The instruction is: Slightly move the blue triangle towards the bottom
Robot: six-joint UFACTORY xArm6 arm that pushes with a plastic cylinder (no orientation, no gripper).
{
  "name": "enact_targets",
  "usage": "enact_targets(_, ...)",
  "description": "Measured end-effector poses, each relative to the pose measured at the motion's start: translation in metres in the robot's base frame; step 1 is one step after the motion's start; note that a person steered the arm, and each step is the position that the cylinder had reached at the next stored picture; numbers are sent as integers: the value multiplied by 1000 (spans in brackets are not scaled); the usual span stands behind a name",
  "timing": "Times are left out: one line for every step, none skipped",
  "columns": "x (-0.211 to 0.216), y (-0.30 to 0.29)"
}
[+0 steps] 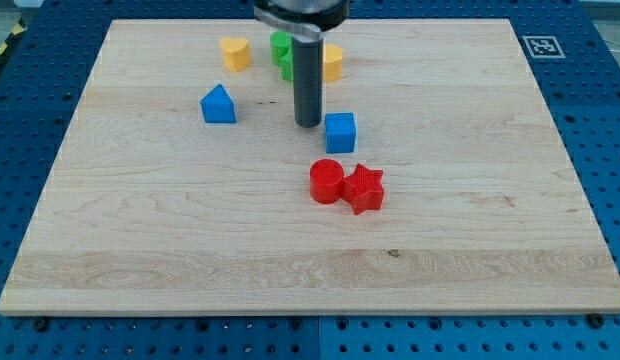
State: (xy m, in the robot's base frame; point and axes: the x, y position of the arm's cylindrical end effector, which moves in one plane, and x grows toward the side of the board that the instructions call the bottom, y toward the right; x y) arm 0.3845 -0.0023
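Note:
The blue triangle (218, 105) lies on the wooden board (190, 230) at the upper left of the middle. My tip (308, 124) rests on the board well to the right of it, with a clear gap between them. A blue cube (340, 132) sits just right of my tip, close to it. The rod rises from the tip to the view's top and hides part of the green blocks behind it.
A yellow heart-like block (235, 52) lies near the top. A green block (281, 52) and a yellow block (332, 62) flank the rod. A red cylinder (327, 182) and a red star (364, 187) touch each other below the blue cube.

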Motion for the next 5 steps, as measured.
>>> enact_targets(-3, 27)
enact_targets(33, 38)
enact_targets(52, 43)
enact_targets(21, 36)
enact_targets(-3, 18)
